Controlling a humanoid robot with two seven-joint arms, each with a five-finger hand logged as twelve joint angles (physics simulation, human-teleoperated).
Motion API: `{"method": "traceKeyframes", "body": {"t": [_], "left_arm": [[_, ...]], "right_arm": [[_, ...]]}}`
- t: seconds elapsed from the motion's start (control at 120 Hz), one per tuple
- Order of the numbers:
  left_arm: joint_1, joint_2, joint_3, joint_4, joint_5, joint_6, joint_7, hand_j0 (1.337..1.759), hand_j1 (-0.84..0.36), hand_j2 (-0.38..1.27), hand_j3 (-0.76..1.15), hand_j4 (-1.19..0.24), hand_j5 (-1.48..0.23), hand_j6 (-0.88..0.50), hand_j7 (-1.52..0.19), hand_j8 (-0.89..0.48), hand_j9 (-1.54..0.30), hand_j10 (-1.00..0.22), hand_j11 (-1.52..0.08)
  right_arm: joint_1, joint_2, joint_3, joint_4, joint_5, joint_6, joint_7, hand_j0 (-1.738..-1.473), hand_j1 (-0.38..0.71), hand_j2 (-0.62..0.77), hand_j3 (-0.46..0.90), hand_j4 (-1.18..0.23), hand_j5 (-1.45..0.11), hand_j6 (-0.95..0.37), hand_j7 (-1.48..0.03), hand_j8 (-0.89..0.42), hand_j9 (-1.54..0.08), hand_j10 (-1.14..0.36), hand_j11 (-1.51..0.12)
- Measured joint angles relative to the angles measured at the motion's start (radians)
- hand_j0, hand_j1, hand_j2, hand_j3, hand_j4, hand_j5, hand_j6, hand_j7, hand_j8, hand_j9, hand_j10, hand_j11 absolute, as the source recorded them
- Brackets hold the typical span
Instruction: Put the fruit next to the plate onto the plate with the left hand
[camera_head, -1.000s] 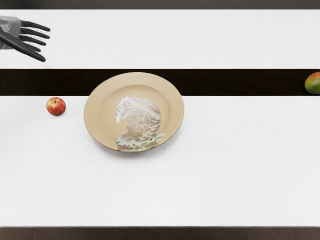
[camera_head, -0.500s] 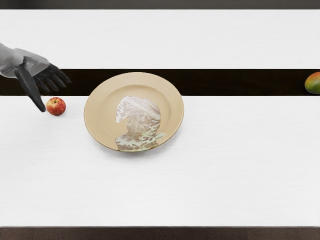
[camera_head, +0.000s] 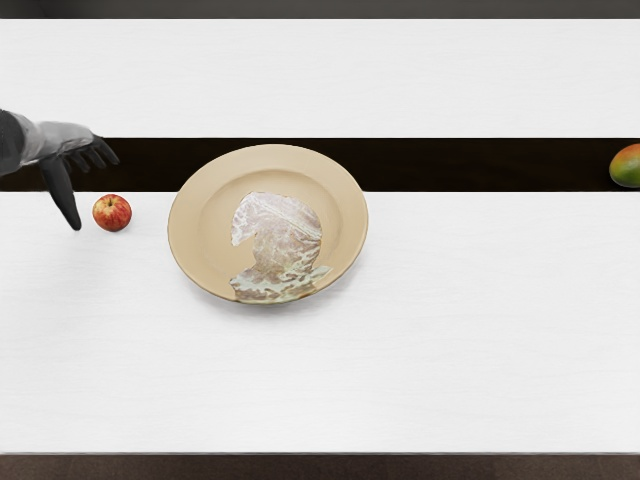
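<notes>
At the left edge of the worktop (camera_head: 450, 330), the left hand (camera_head: 68, 150) hovers with nothing in it.
The tan plate (camera_head: 200, 215) sits to the right of the fingers (camera_head: 98, 153) and lower. The fingers are loosely spread, with the thumb pointing down. A mango (camera_head: 626, 165) shows far to their right. The apple (camera_head: 112, 212) lies on the worktop just below the fingers and right of the thumb tip, untouched, between them and the plate.

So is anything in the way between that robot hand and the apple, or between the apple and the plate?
Nothing visible. The left robot hand hovers open just left of the apple, not touching it, and only bare table separates the apple from the plate. The mango sits far off at the right edge.
</notes>
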Motion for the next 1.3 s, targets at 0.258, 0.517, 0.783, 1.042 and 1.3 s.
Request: {"method": "traceKeyframes", "body": {"t": [0.258, 0.517, 0.783, 1.042, 1.3], "left_arm": [[0.049, -0.1, 0.075, -0.003, 0.046, 0.23, 0.001, 1.658, 0.05, 0.05, 0.0, -0.25, -0.32, -0.25, -0.32, -0.25, -0.32, -0.25, -0.32], [0.118, -0.218, 0.111, 0.051, 0.051, 0.312, 0.003, 1.658, 0.05, 0.05, 0.0, -0.25, -0.32, -0.25, -0.32, -0.25, -0.32, -0.25, -0.32], [0.193, -0.27, 0.119, 0.17, 0.055, 0.32, -0.001, 1.658, 0.05, 0.05, 0.0, -0.25, -0.32, -0.25, -0.32, -0.25, -0.32, -0.25, -0.32], [0.233, -0.31, 0.118, 0.236, 0.055, 0.314, -0.007, 1.658, 0.03, 0.05, 0.0, -0.26, -0.34, -0.26, -0.34, -0.26, -0.34, -0.26, -0.34], [0.254, -0.333, 0.116, 0.245, 0.052, 0.307, -0.011, 1.658, -0.04, 0.07, 0.0, -0.33, -0.43, -0.33, -0.43, -0.33, -0.43, -0.33, -0.43]], "right_arm": [[0.0, 0.0, 0.0, 0.0, 0.0, 0.0, 0.0, -1.658, -0.31, -0.01, 0.0, -0.03, -0.05, -0.03, -0.05, -0.03, -0.05, -0.03, -0.05], [0.0, 0.0, 0.0, 0.0, 0.0, 0.0, 0.0, -1.658, -0.31, -0.01, 0.0, -0.03, -0.05, -0.03, -0.05, -0.03, -0.05, -0.03, -0.05], [0.0, 0.0, 0.0, 0.0, 0.0, 0.0, 0.0, -1.658, -0.31, -0.01, 0.0, -0.03, -0.05, -0.03, -0.05, -0.03, -0.05, -0.03, -0.05], [0.0, 0.0, 0.0, 0.0, 0.0, 0.0, 0.0, -1.658, -0.31, -0.01, 0.0, -0.03, -0.05, -0.03, -0.05, -0.03, -0.05, -0.03, -0.05], [0.0, 0.0, 0.0, 0.0, 0.0, 0.0, 0.0, -1.658, -0.31, -0.01, 0.0, -0.03, -0.05, -0.03, -0.05, -0.03, -0.05, -0.03, -0.05]]}}
